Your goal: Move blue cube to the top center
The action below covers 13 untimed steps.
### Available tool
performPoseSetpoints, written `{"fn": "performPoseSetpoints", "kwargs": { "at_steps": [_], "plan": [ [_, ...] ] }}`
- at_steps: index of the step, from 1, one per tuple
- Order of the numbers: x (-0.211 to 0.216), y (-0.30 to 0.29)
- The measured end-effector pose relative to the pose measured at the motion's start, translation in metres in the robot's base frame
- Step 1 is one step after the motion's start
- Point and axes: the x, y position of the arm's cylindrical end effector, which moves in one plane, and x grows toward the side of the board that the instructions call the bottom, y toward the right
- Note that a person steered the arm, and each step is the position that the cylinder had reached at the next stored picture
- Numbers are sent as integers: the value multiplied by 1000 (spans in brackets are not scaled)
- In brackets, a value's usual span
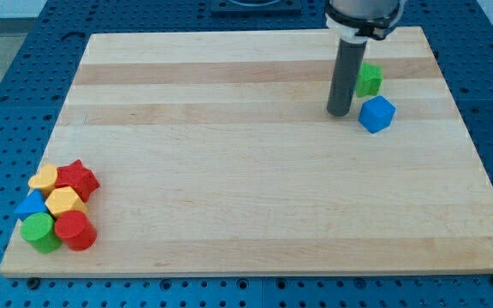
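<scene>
The blue cube [377, 114] sat at the table's [229, 197] two o'clock, a green block [369, 79] near it at twelve. My tip [340, 113] stood just beside the cube at nine o'clock. There was no claw, only the rod.

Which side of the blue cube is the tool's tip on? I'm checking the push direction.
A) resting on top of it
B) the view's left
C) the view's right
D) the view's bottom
B: my tip stands on the board just to the view's left of the blue cube, with a green block above them.
</scene>
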Motion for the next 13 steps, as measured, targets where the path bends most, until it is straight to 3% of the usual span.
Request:
{"fn": "performPoseSetpoints", "kwargs": {
  "at_steps": [2, 3, 4, 5, 6, 8, 10, 12, 13],
  "plan": [
    [-31, 83],
    [-21, 145],
    [17, 148],
    [30, 91],
    [14, 3],
    [-73, -122],
    [-74, -63],
    [4, -13],
    [30, -33]
  ]
}}
